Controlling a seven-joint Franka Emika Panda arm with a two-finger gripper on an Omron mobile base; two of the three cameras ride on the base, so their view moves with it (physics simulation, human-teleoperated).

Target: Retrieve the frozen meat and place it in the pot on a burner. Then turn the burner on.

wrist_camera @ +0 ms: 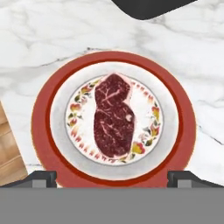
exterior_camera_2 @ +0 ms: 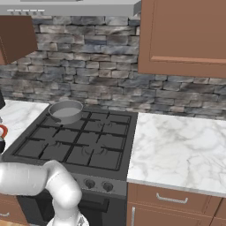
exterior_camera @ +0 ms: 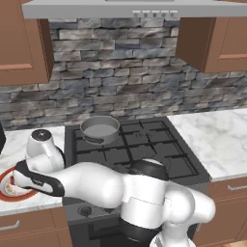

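Note:
The frozen meat (wrist_camera: pixel 113 118) is a dark-red marbled slab lying in the middle of a round white plate (wrist_camera: pixel 175 109) with an orange-red rim, on the marble counter left of the stove. My gripper (wrist_camera: pixel 113 179) hangs straight above it, open, with its fingertips (wrist_camera: pixel 41 178) wide apart at the plate's near rim and nothing between them. In the left base view my hand covers most of the plate (exterior_camera: pixel 6 187). The grey pot (exterior_camera: pixel 100 129) (exterior_camera_2: pixel 66 111) stands empty on the stove's back-left burner, well apart from the gripper.
The black gas stove (exterior_camera: pixel 140 149) has its knobs (exterior_camera_2: pixel 89 183) along the front panel. A dark object (wrist_camera: pixel 151 6) stands on the counter beyond the plate. The counter's front edge and wooden cabinet (wrist_camera: pixel 6 148) lie close beside the plate. Marble counter (exterior_camera_2: pixel 176 150) extends right of the stove.

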